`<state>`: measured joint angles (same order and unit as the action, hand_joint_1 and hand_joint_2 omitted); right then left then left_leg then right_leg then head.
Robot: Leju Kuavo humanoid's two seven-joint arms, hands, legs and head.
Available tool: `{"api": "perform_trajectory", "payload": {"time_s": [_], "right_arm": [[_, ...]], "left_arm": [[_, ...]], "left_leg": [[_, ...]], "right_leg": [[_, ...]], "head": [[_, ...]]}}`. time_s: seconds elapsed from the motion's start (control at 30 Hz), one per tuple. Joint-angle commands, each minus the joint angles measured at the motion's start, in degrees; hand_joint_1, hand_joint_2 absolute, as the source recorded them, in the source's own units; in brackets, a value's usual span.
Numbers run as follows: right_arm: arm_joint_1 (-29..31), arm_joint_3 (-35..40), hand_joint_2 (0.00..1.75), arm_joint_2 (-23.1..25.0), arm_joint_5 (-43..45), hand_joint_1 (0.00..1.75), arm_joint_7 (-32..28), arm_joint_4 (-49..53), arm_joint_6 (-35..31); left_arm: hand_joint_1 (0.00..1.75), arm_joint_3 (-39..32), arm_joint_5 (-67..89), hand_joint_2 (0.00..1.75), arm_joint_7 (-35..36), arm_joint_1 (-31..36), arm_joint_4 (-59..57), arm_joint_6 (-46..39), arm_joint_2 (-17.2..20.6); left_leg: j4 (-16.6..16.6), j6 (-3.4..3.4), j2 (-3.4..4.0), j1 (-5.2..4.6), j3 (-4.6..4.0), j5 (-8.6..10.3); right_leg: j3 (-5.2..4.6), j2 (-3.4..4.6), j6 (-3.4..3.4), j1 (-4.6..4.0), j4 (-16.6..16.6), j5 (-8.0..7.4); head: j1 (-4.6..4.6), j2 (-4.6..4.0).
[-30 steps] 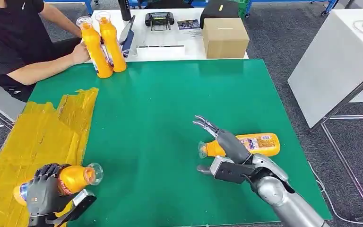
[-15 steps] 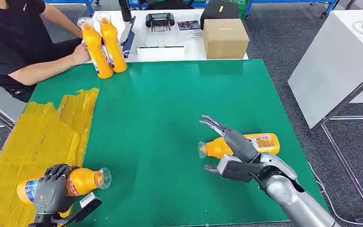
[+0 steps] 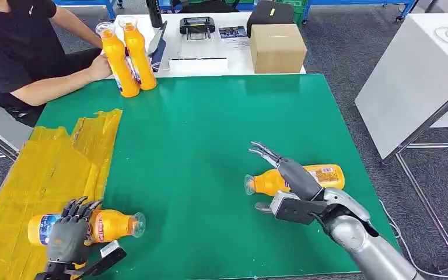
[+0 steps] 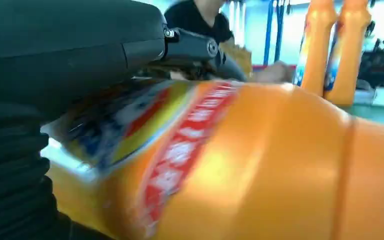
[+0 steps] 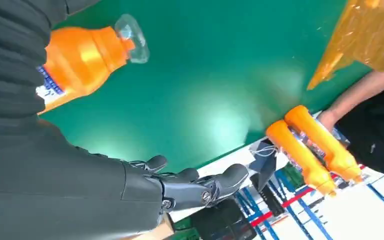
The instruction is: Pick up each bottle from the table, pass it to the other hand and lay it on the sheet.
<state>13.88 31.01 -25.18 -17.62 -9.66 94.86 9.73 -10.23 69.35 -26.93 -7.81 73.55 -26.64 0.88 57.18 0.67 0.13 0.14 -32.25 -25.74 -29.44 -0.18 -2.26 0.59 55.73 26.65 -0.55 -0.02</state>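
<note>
left hand (image 3: 69, 236) fingers spread, right hand (image 3: 284, 182) fingers extended

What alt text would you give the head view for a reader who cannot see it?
The robot's left hand rests on an orange plastic bottle lying across the edge of a crinkled yellow sheet on a green table. Its right hand hovers open over a second lying orange bottle; a seated person holds two upright orange bottles.

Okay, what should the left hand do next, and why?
Probably lift clear. The left hand has its fingers spread over the orange bottle, which lies on its side, base on the yellow sheet and neck over the green table.
</note>
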Motion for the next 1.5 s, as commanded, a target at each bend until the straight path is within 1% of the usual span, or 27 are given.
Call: {"api": "perform_trajectory", "payload": {"time_s": [0.03, 0.07, 0.1, 0.2, 0.27, 0.33, 0.37, 0.4, 0.47, 0.57, 0.97, 1.0, 1.07, 1.13, 1.2, 1.27, 1.4, 1.5], "right_arm": [[0.0, -3.3, 1.75, -0.6, -1.6, 0.00, 0.1, -2.0, 0.7], [-0.5, -3.5, 1.75, -0.3, -2.0, 0.00, -0.1, -2.1, 0.8], [-1.2, -3.4, 1.75, -0.2, -2.9, 0.00, -0.3, -2.1, 0.4], [-2.6, -3.6, 1.75, 0.3, -4.1, 0.00, -1.1, -2.6, -0.8], [-3.0, -4.2, 1.75, 0.8, -4.8, 0.00, -1.5, -2.6, -1.6], [-4.0, -5.3, 1.75, 0.9, -5.5, 0.00, -1.5, -1.9, -1.8], [-4.7, -5.8, 1.75, 0.8, -5.8, 0.00, -1.5, -1.5, -1.9], [-5.5, -6.3, 1.75, 0.6, -5.8, 0.00, -1.5, -1.0, -2.0], [-6.1, -6.7, 1.75, 0.4, -6.0, 0.00, -1.6, -0.7, -2.0], [-6.1, -6.7, 1.75, 0.4, -6.0, 0.00, -1.6, -0.7, -2.0], [-5.9, -6.7, 1.75, 0.6, -6.1, 0.00, -1.6, -0.9, -2.0], [-5.9, -6.9, 1.75, 0.7, -6.1, 0.00, -1.6, -0.9, -1.9], [-7.4, -8.2, 1.75, 1.0, -6.9, 0.00, -1.6, -0.4, -2.1], [-8.8, -9.0, 1.75, 1.4, -8.5, 0.00, -1.6, -0.4, -2.4], [-9.1, -9.2, 1.75, 2.2, -9.7, 0.00, -1.5, -1.1, -2.7], [-8.5, -9.1, 1.75, 2.6, -10.0, 0.00, -1.5, -1.8, -2.6], [-7.8, -9.0, 1.75, 2.7, -10.2, 0.00, -1.5, -1.6, -2.5], [-8.0, -9.3, 1.75, 1.9, -10.3, 0.00, -0.9, -0.5, -2.2]], "left_arm": [[0.00, -1.5, -3.2, 1.75, -0.8, -3.6, 0.9, 6.0, 1.8], [0.00, -1.7, -2.6, 1.75, -0.8, -4.1, 1.4, 6.9, 2.2], [0.00, -2.4, -2.7, 0.00, -0.9, -4.7, 2.2, 6.2, 2.2], [0.00, -4.1, -4.0, 0.00, -1.9, -6.1, 4.9, 6.7, 2.6], [0.00, -5.9, -5.8, 0.00, -3.3, -6.8, 7.2, 7.3, 2.3], [0.00, -9.8, -8.4, 0.00, -6.2, -7.1, 10.9, 8.1, 0.4], [0.00, -10.9, -10.3, 0.00, -7.3, -7.1, 12.0, 9.1, -0.4], [0.00, -12.0, -12.0, 0.00, -8.3, -7.1, 13.3, 10.0, -0.9], [0.00, -12.6, -11.9, 0.00, -8.4, -7.0, 14.1, 11.0, -1.1], [0.00, -12.6, -11.9, 0.00, -8.4, -7.0, 14.1, 11.0, -1.1], [0.00, -12.6, -11.9, 0.00, -8.5, -6.7, 13.5, 10.8, -1.4], [0.00, -13.2, -12.8, 0.00, -9.4, -6.5, 13.7, 10.4, -1.8], [0.00, -16.0, -24.3, 0.00, -13.1, -5.2, 16.1, 14.8, -3.5], [0.00, -17.0, -39.3, 0.00, -13.1, -4.2, 20.2, 21.7, -4.1], [0.00, -18.7, -45.4, 0.00, -13.1, -2.9, 22.1, 26.1, -5.2], [0.00, -20.3, -46.2, 0.00, -13.1, -2.2, 22.9, 29.0, -6.0], [0.00, -18.7, -39.7, 0.00, -13.1, -2.9, 23.3, 27.1, -5.9], [0.00, -18.8, -45.4, 0.00, -13.1, -2.6, 24.7, 30.2, -7.2]], "left_leg": [[0.0, -0.02, 0.16, 0.06, 0.12, -0.08], [0.0, -0.01, 0.14, 0.03, 0.09, -0.07], [-0.1, -0.03, 0.20, 0.06, 0.15, -0.10], [-0.1, -0.03, 0.10, 0.04, 0.13, -0.06], [-0.1, -0.07, 0.22, 0.14, 0.19, -0.12], [0.0, -0.03, 0.11, 0.07, 0.02, -0.07], [0.0, -0.04, 0.17, 0.11, 0.04, -0.10], [0.0, -0.03, 0.06, 0.07, -0.02, -0.06], [0.0, -0.02, 0.01, 0.09, -0.02, -0.06], [0.0, -0.02, 0.09, 0.12, 0.02, -0.08], [0.0, -0.02, 0.04, 0.05, -0.02, -0.04], [0.0, -0.04, 0.05, 0.08, 0.00, -0.06], [0.0, -0.03, 0.02, 0.06, 0.02, -0.05], [0.0, -0.03, -0.09, 0.13, -0.06, -0.06], [0.0, -0.01, -0.10, 0.10, -0.13, -0.02], [0.0, -0.03, -0.08, 0.16, -0.06, -0.04], [0.0, -0.03, 0.07, 0.11, -0.02, -0.05], [0.0, -0.02, -0.01, 0.06, -0.05, -0.04]], "right_leg": [[0.10, 0.18, 0.05, -0.07, -0.1, -0.01], [0.08, 0.15, 0.03, -0.03, -0.1, -0.01], [0.13, 0.23, 0.06, -0.06, -0.1, -0.01], [0.12, 0.12, 0.05, -0.03, -0.1, 0.00], [0.17, 0.24, 0.10, -0.14, -0.2, -0.01], [0.01, 0.11, 0.05, -0.08, 0.0, 0.01], [0.00, 0.17, 0.07, -0.13, -0.1, 0.00], [-0.03, 0.06, 0.04, -0.08, 0.0, 0.01], [-0.01, 0.01, 0.05, -0.10, -0.1, 0.03], [0.02, 0.10, 0.07, -0.12, -0.1, 0.01], [-0.03, 0.04, 0.06, -0.03, -0.1, 0.02], [0.00, 0.06, 0.08, -0.07, -0.1, 0.02], [0.01, 0.03, 0.07, -0.05, -0.1, 0.03], [0.01, -0.07, 0.08, -0.12, -0.1, 0.03], [-0.10, -0.11, 0.05, -0.07, 0.0, 0.03], [-0.01, -0.08, 0.08, -0.14, -0.1, 0.01], [-0.01, 0.08, 0.08, -0.09, -0.1, -0.02], [-0.04, 0.00, 0.06, -0.04, -0.1, 0.01]], "head": [[0.02, 0.00], [0.00, 0.00], [0.02, 0.00], [0.02, 0.00], [0.00, 0.00], [0.00, 0.00], [0.00, 0.00], [0.00, 0.00], [0.00, 0.00], [0.00, 0.00], [0.02, 0.00], [0.02, 0.00], [0.00, 0.00], [0.00, 0.00], [0.02, 0.00], [0.02, 0.00], [0.00, 0.00], [0.02, 0.00]]}}
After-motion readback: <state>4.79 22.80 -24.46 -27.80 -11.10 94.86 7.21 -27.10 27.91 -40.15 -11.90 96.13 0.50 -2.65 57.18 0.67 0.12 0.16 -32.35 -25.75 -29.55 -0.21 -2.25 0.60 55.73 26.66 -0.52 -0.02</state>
